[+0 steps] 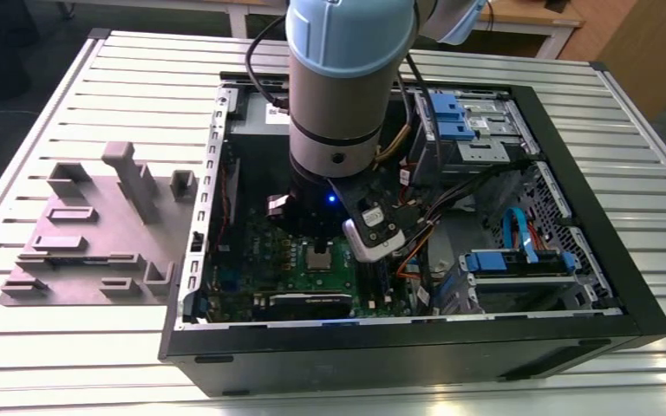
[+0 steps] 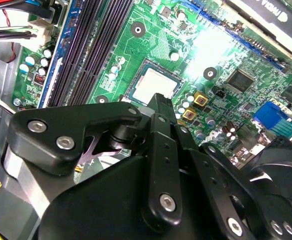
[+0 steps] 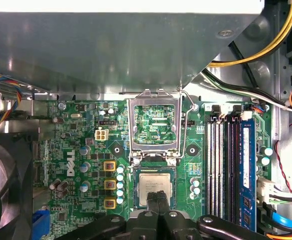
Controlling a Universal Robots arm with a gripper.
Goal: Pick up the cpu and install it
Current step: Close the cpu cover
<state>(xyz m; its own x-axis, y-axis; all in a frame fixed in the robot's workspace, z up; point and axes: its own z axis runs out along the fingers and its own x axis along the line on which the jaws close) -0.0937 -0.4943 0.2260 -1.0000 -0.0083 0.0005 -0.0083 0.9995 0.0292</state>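
We see the cpu (image 3: 151,184) lying in its socket (image 3: 135,191), the metal frame (image 3: 154,95) not yet closed, and the gripper (image 3: 159,196) pressed together, holding nothing.

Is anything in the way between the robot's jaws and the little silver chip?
Nothing visible is. In the first wrist view the gripper, jaws together, hangs right over the chip, which lies flat on the green board. The metal frame is flipped open and stands clear beyond the chip.
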